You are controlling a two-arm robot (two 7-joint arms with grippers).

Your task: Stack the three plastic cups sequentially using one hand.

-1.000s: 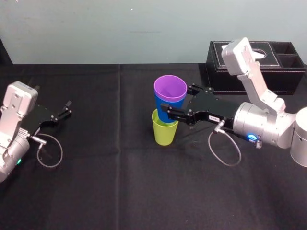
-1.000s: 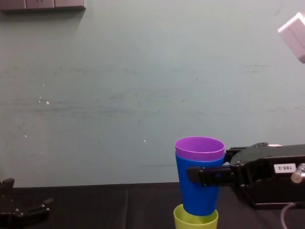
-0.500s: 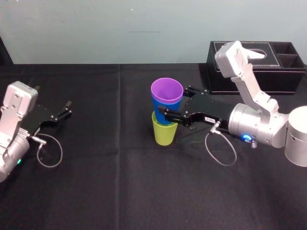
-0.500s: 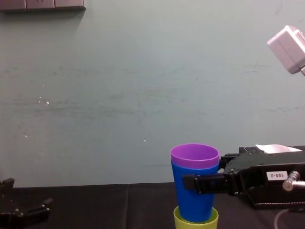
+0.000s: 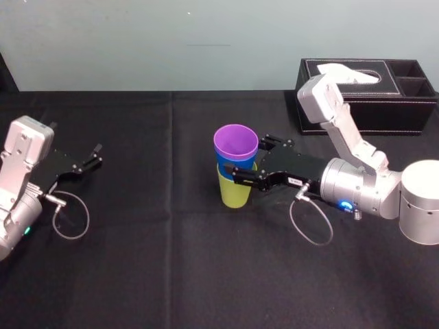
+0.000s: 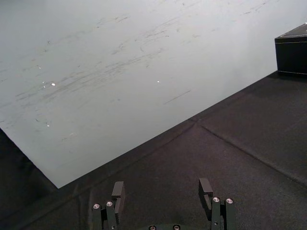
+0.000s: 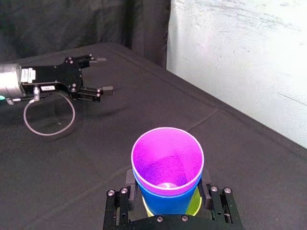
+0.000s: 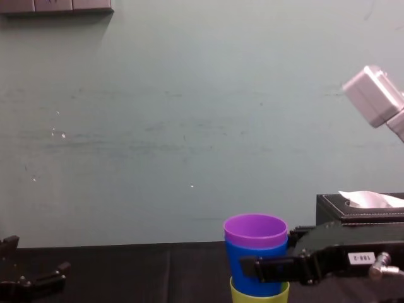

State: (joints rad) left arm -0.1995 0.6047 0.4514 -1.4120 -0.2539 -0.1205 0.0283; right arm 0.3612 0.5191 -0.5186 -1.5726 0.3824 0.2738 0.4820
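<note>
The purple cup [image 5: 235, 142] sits nested in the blue cup [image 5: 223, 165], and the pair is sunk partway into the lime-green cup [image 5: 234, 193], which stands upright mid-table. My right gripper [image 5: 247, 162] is shut on the blue cup, one finger on each side of its wall. In the right wrist view the purple cup [image 7: 168, 155] opens towards the camera, with the blue cup [image 7: 160, 199] and a green rim [image 7: 195, 206] below it, inside the gripper [image 7: 168, 191]. From the chest, the stack [image 8: 254, 228] stands low at centre right. My left gripper [image 5: 92, 156] rests open at the far left.
A black tissue box [image 5: 367, 96] with white tissue stands at the back right, behind my right arm. Black cloth covers the table [image 5: 171, 274]. A pale wall runs along the table's far edge. The left gripper [image 6: 161, 191] hovers over bare cloth.
My right gripper has come down and slightly left with the blue and purple cups. The blue cup's base has sunk into the green cup. The left arm has not moved.
</note>
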